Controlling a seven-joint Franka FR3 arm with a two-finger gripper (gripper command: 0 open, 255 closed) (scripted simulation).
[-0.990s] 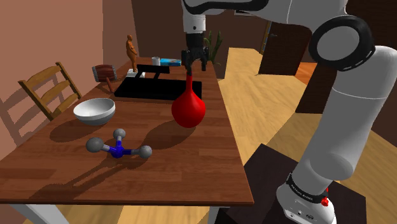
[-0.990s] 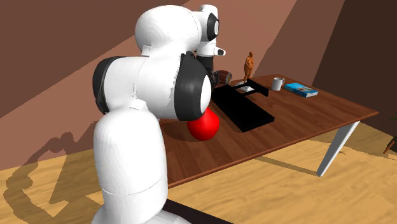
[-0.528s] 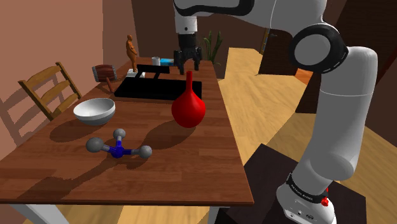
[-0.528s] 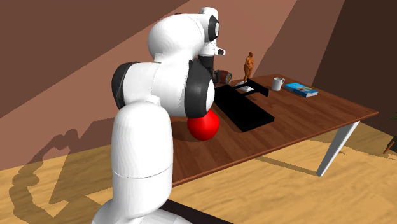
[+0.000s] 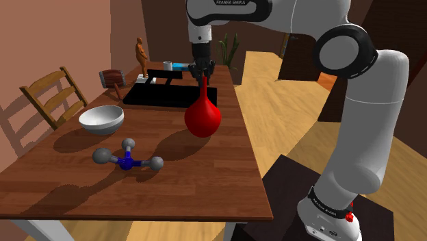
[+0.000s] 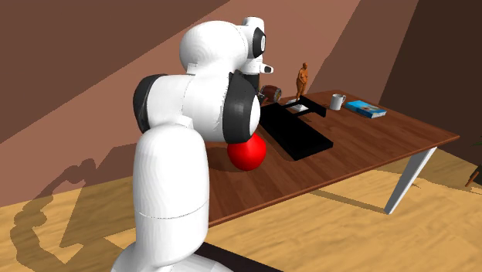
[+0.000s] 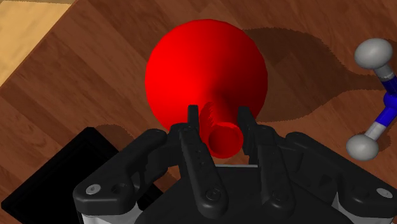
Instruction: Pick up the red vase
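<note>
Half a second earlier the jaws had hung spread above the mouth of the vase (image 7: 203, 70). Now they had come down and narrowed, pinching its thin neck just under the rim. The grip looked made, leaving only the lift. The vase stood on the surface (image 5: 191, 178) near a black tray (image 5: 157, 96), bulb down, its long axis upright and its neck pointing straight up.

Neck of red vase (image 6: 249, 158) behind arm (image 6: 193, 116)
</note>
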